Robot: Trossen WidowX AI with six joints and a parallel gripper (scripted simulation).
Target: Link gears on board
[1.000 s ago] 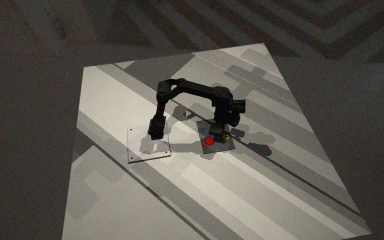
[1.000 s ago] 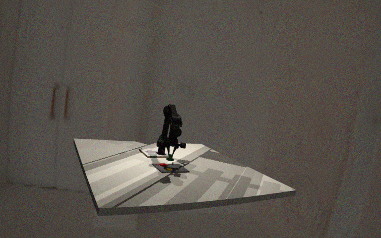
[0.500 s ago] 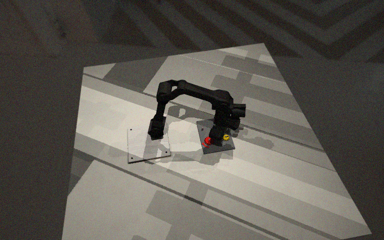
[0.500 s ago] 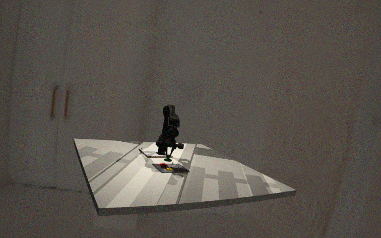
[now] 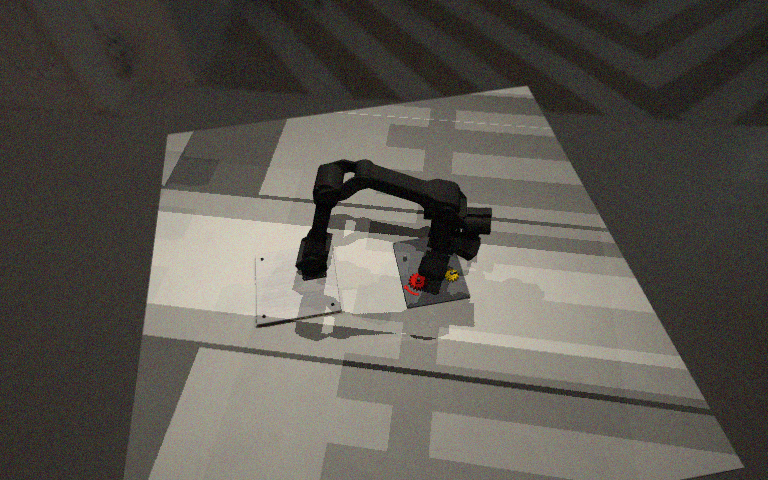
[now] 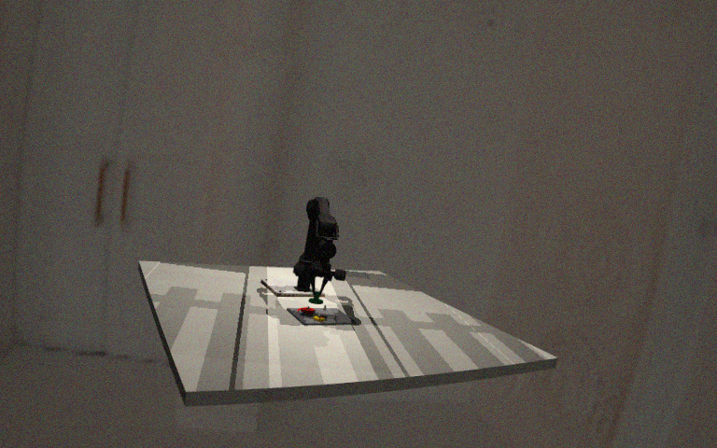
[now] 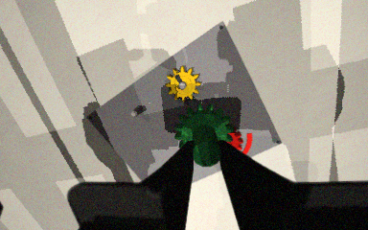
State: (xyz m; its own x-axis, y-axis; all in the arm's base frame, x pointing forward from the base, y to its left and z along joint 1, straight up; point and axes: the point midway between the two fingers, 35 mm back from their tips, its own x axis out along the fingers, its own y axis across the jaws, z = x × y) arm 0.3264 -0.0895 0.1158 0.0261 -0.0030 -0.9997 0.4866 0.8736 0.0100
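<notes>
My gripper (image 6: 316,293) (image 7: 205,146) is shut on a dark green gear (image 6: 316,301) (image 7: 206,126). The green gear is held level above the grey board (image 5: 455,293) (image 6: 336,324) (image 7: 254,112), with air between them in the exterior view. The red gear (image 5: 416,281) (image 6: 306,310) (image 7: 236,140) sits on the board, partly covered by the green gear and a finger in the wrist view. The yellow gear (image 5: 451,275) (image 6: 319,317) (image 7: 191,82) with its black stripe sits on another peg. A bare peg (image 7: 134,114) stands left of it in the wrist view. In the top view the arm hides the held gear.
A red curved arrow (image 5: 411,291) (image 7: 248,144) lies beside the red gear. The arm's base stands on a pale plate (image 5: 277,294) left of the board in the top view. Patchy shadows cross the table (image 5: 254,418) (image 6: 296,370). No loose gear is discernible on the table.
</notes>
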